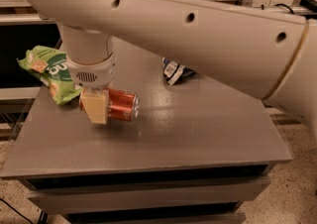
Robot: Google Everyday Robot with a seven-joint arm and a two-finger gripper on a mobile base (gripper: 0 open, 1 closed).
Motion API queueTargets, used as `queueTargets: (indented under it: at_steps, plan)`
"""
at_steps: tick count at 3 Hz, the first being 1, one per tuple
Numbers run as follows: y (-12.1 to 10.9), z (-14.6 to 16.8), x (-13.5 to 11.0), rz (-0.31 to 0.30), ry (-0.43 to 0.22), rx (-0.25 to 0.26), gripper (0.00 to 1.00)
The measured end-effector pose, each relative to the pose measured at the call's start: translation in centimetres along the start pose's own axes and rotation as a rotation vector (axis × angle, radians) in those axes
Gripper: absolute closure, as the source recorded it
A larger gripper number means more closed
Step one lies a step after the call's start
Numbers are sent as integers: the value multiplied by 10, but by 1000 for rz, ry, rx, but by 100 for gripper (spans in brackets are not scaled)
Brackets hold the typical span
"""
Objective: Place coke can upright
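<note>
The red coke can [123, 105] lies on its side, its silver rim pointing right, between my gripper's [106, 109] fingers. The near cream-coloured finger [95, 106] covers the can's left part; the far finger is hidden behind it. The gripper is shut on the can and holds it a little above the left part of the grey table [198, 129]. My large white arm spans the top of the view and comes down to the gripper from above.
A green snack bag [48, 69] lies at the table's left edge, just behind and left of the gripper. A dark blue and white snack bag [176, 71] lies at the back middle, partly under the arm. The table's front edge is close below.
</note>
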State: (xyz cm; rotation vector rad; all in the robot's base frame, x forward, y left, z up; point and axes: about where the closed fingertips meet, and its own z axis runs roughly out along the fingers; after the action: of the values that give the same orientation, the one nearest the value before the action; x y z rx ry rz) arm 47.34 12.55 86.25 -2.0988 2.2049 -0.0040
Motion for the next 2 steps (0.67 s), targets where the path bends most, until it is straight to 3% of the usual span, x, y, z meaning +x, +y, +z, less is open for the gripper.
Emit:
queueTargets:
  at_steps: [1, 2]
  plan:
    - [-9, -40, 10, -68, -181, -4, 100]
    - [0, -79, 36, -104, -328, 47, 100]
